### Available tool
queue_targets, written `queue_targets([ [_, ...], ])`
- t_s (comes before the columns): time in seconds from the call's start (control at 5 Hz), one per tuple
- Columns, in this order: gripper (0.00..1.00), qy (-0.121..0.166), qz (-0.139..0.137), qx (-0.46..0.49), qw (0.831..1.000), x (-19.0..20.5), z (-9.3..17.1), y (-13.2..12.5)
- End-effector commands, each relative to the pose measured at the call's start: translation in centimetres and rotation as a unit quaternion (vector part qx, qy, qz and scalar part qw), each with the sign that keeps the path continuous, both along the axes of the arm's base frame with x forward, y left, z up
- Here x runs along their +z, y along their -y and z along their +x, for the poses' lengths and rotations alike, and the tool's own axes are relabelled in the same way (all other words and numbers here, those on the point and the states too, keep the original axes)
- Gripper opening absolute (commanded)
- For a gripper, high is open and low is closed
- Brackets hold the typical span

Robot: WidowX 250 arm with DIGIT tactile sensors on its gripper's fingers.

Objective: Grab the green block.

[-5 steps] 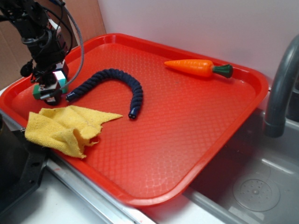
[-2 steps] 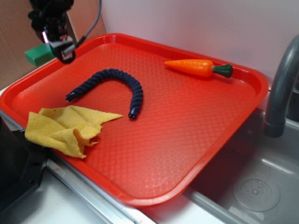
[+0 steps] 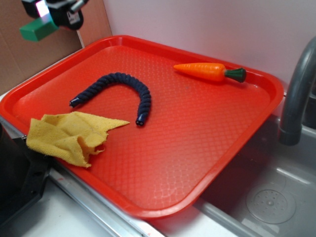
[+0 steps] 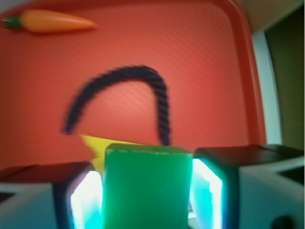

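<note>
My gripper (image 3: 47,12) is high at the top left of the exterior view, above the red tray's (image 3: 256,79) left corner, shut on the green block (image 3: 35,30). The block's lower end sticks out below the fingers. In the wrist view the green block (image 4: 147,188) fills the gap between the two lit pads (image 4: 86,200), held well above the tray (image 4: 205,57).
On the tray lie a curved navy rope (image 3: 123,86), a crumpled yellow cloth (image 3: 69,136) near the front left edge, and an orange toy carrot (image 3: 210,71) at the back. A grey faucet (image 3: 296,94) and sink (image 3: 271,197) stand to the right. A brown board (image 3: 29,54) rises behind the gripper.
The gripper has risen from the tray's left corner, carrying the green block up with it, and now sits near the top of the frame.
</note>
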State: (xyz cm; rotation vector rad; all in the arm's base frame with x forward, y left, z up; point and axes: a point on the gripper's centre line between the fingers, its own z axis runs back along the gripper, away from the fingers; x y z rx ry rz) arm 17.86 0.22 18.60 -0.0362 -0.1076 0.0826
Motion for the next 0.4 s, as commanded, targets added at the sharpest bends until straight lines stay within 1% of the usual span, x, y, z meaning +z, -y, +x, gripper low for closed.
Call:
queue_targets([
  [0.0, 0.00, 0.062, -0.001, -0.027, 0.998, 3.9, -0.1, 2.2],
  [0.2, 0.00, 0.058, -0.003, -0.003, 0.998, 2.6, 0.1, 0.9],
])
